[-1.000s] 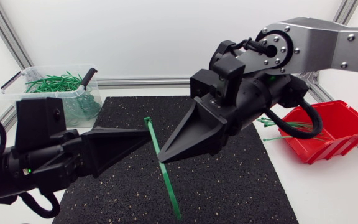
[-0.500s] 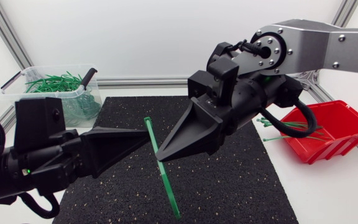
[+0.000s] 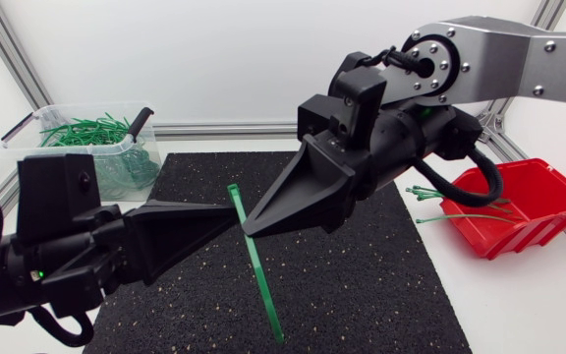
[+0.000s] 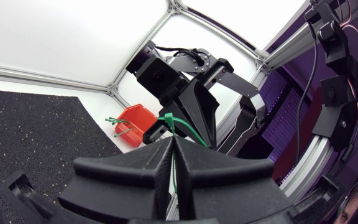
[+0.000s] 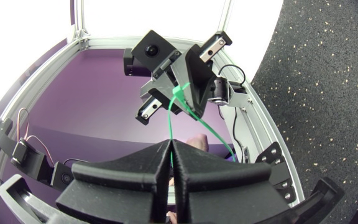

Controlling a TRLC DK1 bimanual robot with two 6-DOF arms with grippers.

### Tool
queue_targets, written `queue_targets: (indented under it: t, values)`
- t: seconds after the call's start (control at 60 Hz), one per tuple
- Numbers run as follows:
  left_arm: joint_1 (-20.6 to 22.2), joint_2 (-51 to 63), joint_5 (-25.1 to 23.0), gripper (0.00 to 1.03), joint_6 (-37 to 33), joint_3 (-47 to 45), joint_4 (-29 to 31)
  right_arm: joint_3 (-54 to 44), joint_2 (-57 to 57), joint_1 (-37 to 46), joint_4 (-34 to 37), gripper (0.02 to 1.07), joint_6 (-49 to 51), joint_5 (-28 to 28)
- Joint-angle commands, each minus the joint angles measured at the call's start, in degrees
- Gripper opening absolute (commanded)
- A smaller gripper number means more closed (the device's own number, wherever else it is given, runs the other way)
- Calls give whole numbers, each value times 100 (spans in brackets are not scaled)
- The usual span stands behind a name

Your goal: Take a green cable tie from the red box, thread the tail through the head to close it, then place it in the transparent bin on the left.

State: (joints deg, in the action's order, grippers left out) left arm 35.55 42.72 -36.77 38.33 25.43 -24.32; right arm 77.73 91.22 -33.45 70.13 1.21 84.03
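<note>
cable tie (image 3: 259,275) green | box (image 3: 531,232) red | mat (image 3: 362,285) black, pale-speckled | bin (image 3: 67,148) apparently clear

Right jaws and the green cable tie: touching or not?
Touching. Right wrist view: the cable tie runs into the seam of the shut right jaws, pinched from both sides. Head view shows their tip on it.

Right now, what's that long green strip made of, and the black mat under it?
The green cable tie looks like smooth plastic, probably nylon: it is thin, and bends in a smooth curve. The black mat looks like matte rubber or foam: its surface is grainy with pale specks.
</note>
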Motion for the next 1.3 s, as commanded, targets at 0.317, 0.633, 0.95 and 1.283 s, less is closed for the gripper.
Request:
queue_targets:
  t: [0.317,0.633,0.95,1.283]
  values:
    - [321,-282,311,4,-633,-214,-179,471,449,76,141,8,-297,26]
    - [382,-352,399,4,-897,-302,-170,585,687,93,229,36,-446,-27]
    - [251,-361,408,4,-1407,-425,-126,462,309,137,221,70,-438,-71]
    - [180,-484,496,4,-1969,-548,-29,374,186,418,150,75,-429,-106]
